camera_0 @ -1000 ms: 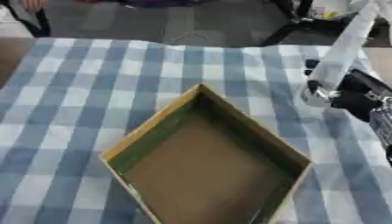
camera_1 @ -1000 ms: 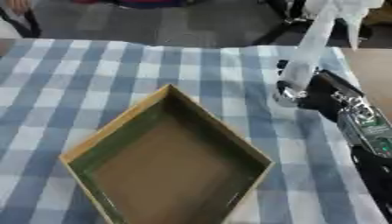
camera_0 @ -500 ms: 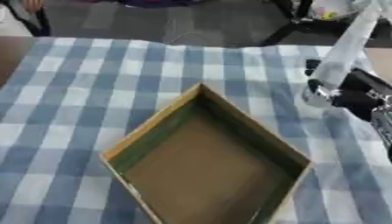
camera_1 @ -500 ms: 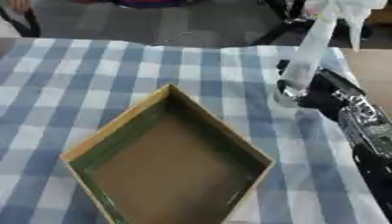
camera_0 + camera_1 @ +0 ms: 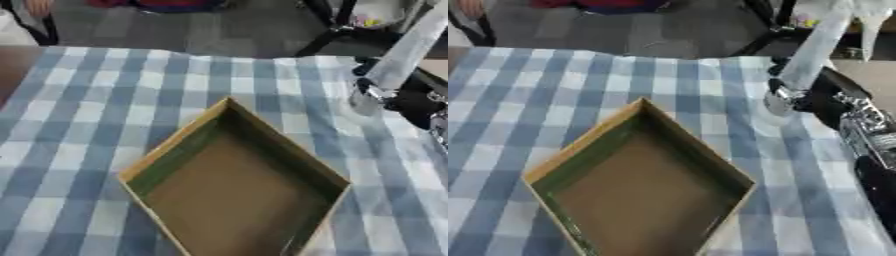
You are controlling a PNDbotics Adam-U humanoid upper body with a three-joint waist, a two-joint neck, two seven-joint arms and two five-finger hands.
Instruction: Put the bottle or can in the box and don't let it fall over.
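1. Right hand [image 5: 820,97] at the table's [image 5: 96,125] right edge, fingers curled round a clear bottle [image 5: 811,50] tilted up and away.
2. Open cardboard box [image 5: 232,182] nearby, centre, empty.
3. Left hand unseen.

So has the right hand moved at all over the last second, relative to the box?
Yes. The right hand sits slightly farther away, right of the box's far corner, on the checked cloth.

A blue-and-white checked cloth [image 5: 105,130] covers the desk, the box [image 5: 636,185] is tan cardboard with a green-tinted inner wall and brown floor, and the right hand [image 5: 833,100] is black with silver.
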